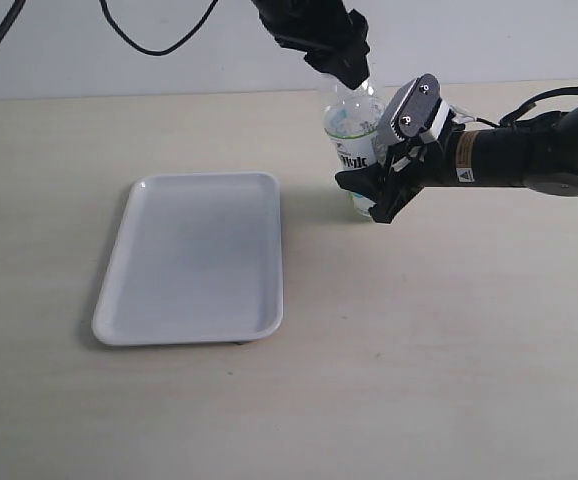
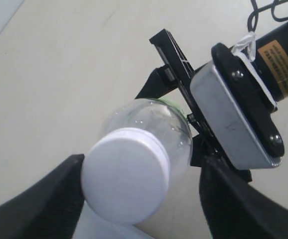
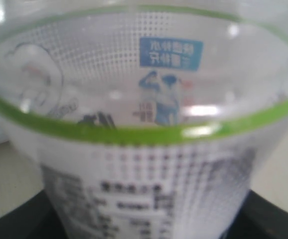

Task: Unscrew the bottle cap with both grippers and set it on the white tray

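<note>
The clear bottle (image 1: 352,128) with its white, green-banded label stands upright on the table, right of the white tray (image 1: 194,255). My right gripper (image 1: 374,160), with grey plate jaws, reaches in from the right and is shut on the bottle's body (image 3: 149,124); its dark fingers (image 3: 14,226) flank the label. My black left gripper (image 1: 352,75) comes down over the bottle's top and hides the cap in the exterior view. In the left wrist view the white bottle cap (image 2: 125,174) sits on the neck between the black fingers (image 2: 44,199); one finger touches it, the other stands apart, so the gripper (image 2: 139,199) is open.
The tray is empty and lies on the beige table (image 1: 449,350), with its long side running away from the front edge. A black cable (image 1: 149,40) hangs against the back wall. The right arm's black body (image 1: 529,150) stretches out to the right of the bottle.
</note>
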`<action>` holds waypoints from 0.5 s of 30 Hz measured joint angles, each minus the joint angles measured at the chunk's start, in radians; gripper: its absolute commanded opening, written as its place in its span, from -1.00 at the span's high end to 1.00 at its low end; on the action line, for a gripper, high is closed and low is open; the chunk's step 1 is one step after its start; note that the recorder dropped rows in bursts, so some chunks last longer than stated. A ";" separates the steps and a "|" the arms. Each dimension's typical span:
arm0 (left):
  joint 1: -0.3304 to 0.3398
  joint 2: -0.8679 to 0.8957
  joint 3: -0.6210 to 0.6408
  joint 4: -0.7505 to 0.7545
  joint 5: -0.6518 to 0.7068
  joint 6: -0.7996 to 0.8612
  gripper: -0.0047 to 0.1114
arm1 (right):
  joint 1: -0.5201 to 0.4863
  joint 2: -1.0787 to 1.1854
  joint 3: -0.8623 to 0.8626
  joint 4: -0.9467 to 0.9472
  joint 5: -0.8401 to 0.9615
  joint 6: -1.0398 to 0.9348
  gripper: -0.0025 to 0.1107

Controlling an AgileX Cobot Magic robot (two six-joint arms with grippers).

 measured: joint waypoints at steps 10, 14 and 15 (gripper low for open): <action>0.000 0.000 0.000 0.000 -0.040 -0.014 -0.15 | 0.000 0.000 0.000 0.000 0.000 0.000 0.96; 0.000 0.000 0.000 0.000 -0.040 -0.015 -0.15 | 0.000 0.000 0.000 0.000 0.000 0.000 0.96; 0.000 0.000 0.000 0.000 -0.040 -0.015 -0.15 | 0.000 0.000 0.000 0.000 0.000 0.000 0.96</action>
